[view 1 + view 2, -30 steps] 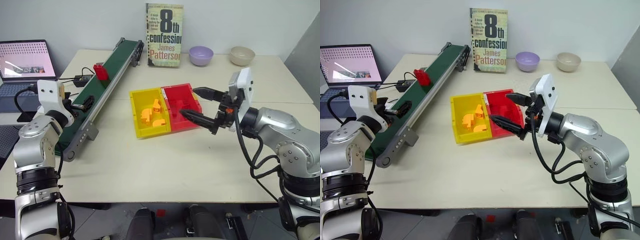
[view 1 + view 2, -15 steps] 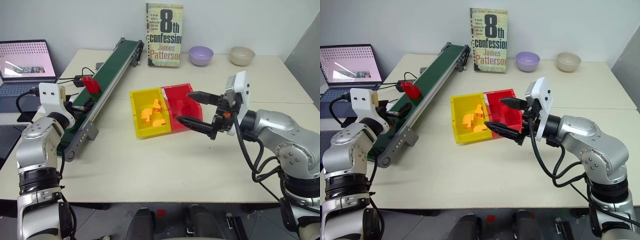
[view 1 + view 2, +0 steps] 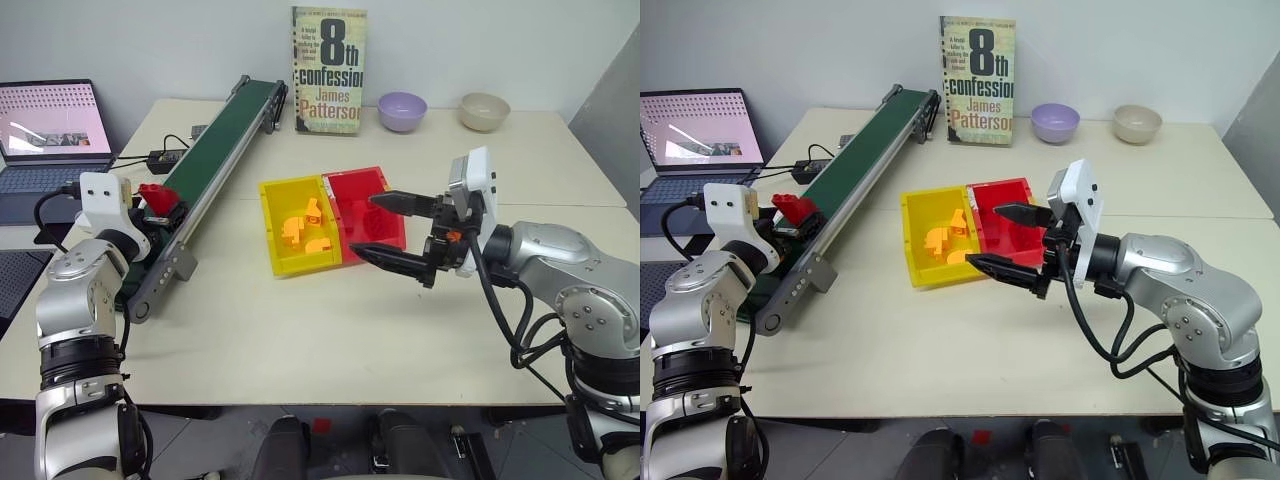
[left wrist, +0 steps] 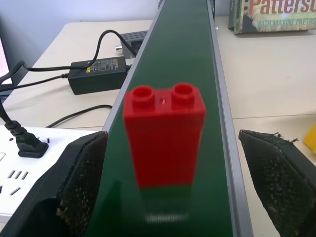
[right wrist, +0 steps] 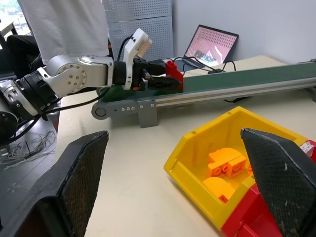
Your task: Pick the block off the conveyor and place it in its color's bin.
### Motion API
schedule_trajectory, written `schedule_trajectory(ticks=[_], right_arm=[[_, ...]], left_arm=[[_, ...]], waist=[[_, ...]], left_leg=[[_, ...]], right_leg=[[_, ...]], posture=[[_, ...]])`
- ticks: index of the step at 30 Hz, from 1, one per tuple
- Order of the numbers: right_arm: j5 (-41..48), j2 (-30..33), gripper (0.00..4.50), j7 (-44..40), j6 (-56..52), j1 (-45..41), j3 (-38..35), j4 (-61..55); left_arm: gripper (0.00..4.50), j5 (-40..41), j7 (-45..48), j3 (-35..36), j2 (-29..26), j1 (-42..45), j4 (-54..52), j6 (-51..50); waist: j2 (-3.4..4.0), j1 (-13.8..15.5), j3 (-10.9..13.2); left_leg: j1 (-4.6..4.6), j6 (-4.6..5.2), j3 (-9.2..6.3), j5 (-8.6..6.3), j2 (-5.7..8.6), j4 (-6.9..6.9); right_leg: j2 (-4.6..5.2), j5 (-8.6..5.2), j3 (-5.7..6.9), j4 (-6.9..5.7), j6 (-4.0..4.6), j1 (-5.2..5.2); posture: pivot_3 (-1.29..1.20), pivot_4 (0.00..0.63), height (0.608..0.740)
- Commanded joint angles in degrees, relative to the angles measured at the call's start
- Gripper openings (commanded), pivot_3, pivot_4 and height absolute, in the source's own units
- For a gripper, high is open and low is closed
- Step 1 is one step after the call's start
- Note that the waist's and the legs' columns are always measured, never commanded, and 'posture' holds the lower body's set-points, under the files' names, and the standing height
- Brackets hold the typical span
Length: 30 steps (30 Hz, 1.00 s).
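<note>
Book (image 3: 329,70), two bowls (image 3: 402,110) at table's (image 3: 300,330) far edge.

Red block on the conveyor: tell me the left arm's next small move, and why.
Probably close the left gripper on the red block. The block stands upright on the green conveyor between the open fingers, one on each side, neither visibly touching it. The red bin waits beside the yellow one.

Red block (image 3: 792,207) stands on the green conveyor (image 3: 862,162) at the spread left gripper (image 3: 790,222)
</note>
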<state>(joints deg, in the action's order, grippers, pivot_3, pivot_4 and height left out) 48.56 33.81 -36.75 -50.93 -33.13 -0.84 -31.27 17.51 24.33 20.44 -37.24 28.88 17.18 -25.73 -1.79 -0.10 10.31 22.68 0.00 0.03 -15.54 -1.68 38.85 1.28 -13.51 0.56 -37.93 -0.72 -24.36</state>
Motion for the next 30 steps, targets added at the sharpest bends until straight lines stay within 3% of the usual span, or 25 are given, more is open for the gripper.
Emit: schedule_trajectory(ticks=[1,6,12,18,23,30], right_arm=[[1.2,0.53,4.5,-0.59,0.23,-1.38,-0.58,-1.64],[1.23,0.82,4.5,-0.83,0.09,-1.43,-0.97,-1.41],[1.08,0.79,4.5,-0.72,0.47,-1.24,-1.09,-0.9],[0.72,0.6,4.5,0.36,0.56,-0.33,-1.47,-1.28],[-1.35,1.42,4.5,3.31,0.68,1.29,-2.1,-2.68],[-8.3,4.49,4.5,13.74,-1.84,8.05,-4.27,-8.81]], left_arm=[[3.76,-0.21,-0.47,0.72,-0.58,0.05,-0.69,0.76],[2.95,-0.04,-1.8,2.22,-1.42,-2.22,-2.93,-1.16],[1.56,1.03,-2.5,3.83,-2.05,-4.05,-6.41,-3.45],[1.52,1.59,-2.95,4.38,-2.71,-2.33,-8.04,-5.32],[1.52,3.03,1.37,0.66,-2.44,3.02,-8.38,-7.46],[1.52,0.81,17.92,-16.43,2.67,18.64,-1.56,-4.53]], waist=[[0.0,0.0,0.0],[0.0,-0.01,0.0],[0.0,-0.01,0.0],[0.0,0.01,0.0],[0.0,0.18,0.0],[-0.08,1.4,-0.02]], left_leg=[[0.0,0.0,0.0,0.0,0.0,0.0],[0.0,0.0,0.0,0.0,-0.01,0.0],[0.0,0.0,-0.05,0.0,-0.03,-0.01],[0.01,0.0,-0.03,0.0,-0.02,-0.01],[0.07,0.0,-0.07,0.0,0.01,0.0],[0.2,-0.01,0.12,0.01,0.2,0.05]], right_leg=[[0.0,0.0,0.0,0.0,0.0,0.0],[0.02,0.0,-0.01,0.0,0.0,0.0],[0.08,0.0,0.01,0.0,0.0,0.0],[0.08,0.0,0.01,0.02,0.0,0.0],[0.07,0.0,0.06,0.07,0.0,0.0],[-0.02,0.0,0.15,0.18,-0.02,0.04]], posture=[[0.0,0.15,0.74],[0.0,0.15,0.74],[0.0,0.15,0.74],[0.0,0.15,0.74],[0.0,0.15,0.74],[0.0,0.15,0.74]])
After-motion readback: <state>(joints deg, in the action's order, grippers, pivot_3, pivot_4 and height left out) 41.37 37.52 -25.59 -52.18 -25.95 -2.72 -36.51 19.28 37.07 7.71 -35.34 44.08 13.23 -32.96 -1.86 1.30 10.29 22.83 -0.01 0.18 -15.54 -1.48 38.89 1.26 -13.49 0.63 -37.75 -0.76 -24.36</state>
